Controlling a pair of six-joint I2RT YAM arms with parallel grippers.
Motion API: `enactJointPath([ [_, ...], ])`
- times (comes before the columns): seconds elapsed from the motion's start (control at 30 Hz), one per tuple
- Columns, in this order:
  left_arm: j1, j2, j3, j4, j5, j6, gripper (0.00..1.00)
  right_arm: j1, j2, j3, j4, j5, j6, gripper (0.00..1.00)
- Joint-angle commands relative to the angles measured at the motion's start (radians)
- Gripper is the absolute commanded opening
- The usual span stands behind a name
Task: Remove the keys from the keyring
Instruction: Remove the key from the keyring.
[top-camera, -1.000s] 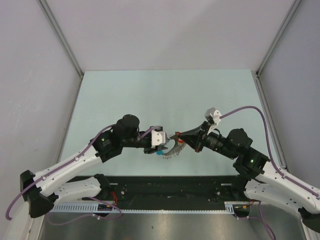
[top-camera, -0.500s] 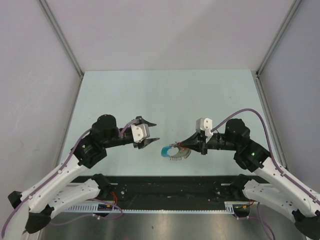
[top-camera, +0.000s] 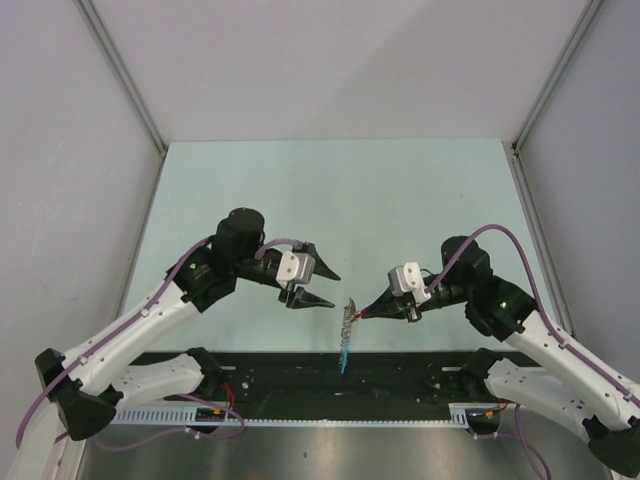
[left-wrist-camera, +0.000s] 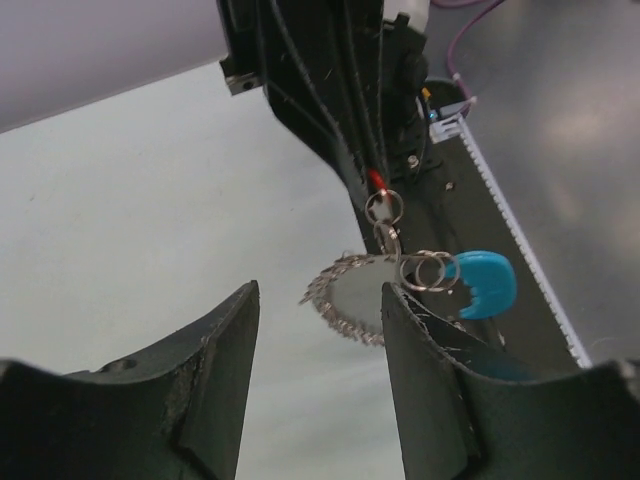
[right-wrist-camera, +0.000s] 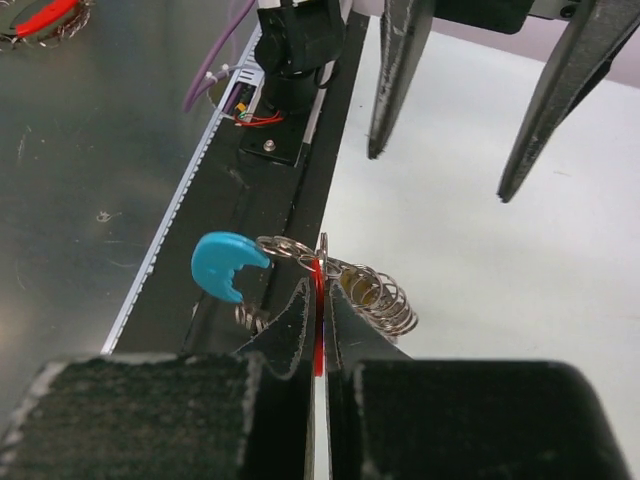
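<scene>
Key: small, red-headed key (right-wrist-camera: 318, 330), held edge-on in the air near the middle of the near edge of the table (top-camera: 330, 190). Only the red strip shows; the blade is hidden.
Keyring: the keyring (left-wrist-camera: 352, 300) hangs straight down from the key. It is a run of small silvery rings, then a springy coiled loop.
Blue piece: the blue piece (right-wrist-camera: 226, 265) is on the same rings and hangs lowest, over the black rail (top-camera: 400, 370) along the near edge.
Right gripper: the right gripper (right-wrist-camera: 318, 292) has its jaws pressed together on the red head and carries the whole bunch.
Left gripper: the left gripper (left-wrist-camera: 318, 290) is spread wide and holds nothing. It sits just left of the hanging ring, tips pointing at it, not touching.
Handling (judged): light and floppy. The links will swing and twist at any nudge. The wire rings are hard, smooth and likely slippery, and the coil will flex rather than resist.
Where to grip (judged): the flat faces of the red head suit a firm pinch. For the second hold, the small ring just below the key looks best, or else the flat blue piece.
Risk (judged): pulling on the coil would only stretch it.
</scene>
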Motion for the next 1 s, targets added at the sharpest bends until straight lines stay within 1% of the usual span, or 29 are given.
enactJointPath([
  [0.0,-0.019,-0.013,-0.051,0.110,0.178,-0.155,0.56,0.003,-0.011,0.060,0.048,-0.014,-0.058,0.00],
  [0.03,-0.028,-0.016,-0.062,0.148,0.175,-0.179,0.56,0.003,-0.007,0.060,0.045,0.005,-0.065,0.00],
  [0.13,-0.071,-0.019,-0.088,0.167,0.095,-0.219,0.54,0.001,-0.004,0.060,0.042,0.025,-0.086,0.00],
  [0.23,-0.088,-0.007,-0.111,0.181,0.057,-0.275,0.52,0.000,-0.001,0.060,0.060,0.041,-0.106,0.00],
  [0.4,-0.091,0.028,-0.120,0.193,0.048,-0.314,0.48,0.001,0.008,0.060,0.076,0.035,-0.132,0.00],
  [0.57,-0.091,0.054,-0.114,0.199,0.019,-0.318,0.47,0.001,0.019,0.063,0.048,0.002,-0.161,0.00],
  [0.7,-0.091,0.091,-0.094,0.171,0.049,-0.308,0.46,0.001,0.021,0.064,0.028,0.000,-0.178,0.00],
  [0.97,-0.091,0.155,-0.054,0.139,0.129,-0.295,0.38,0.003,0.022,0.066,0.013,-0.012,-0.200,0.00],
])
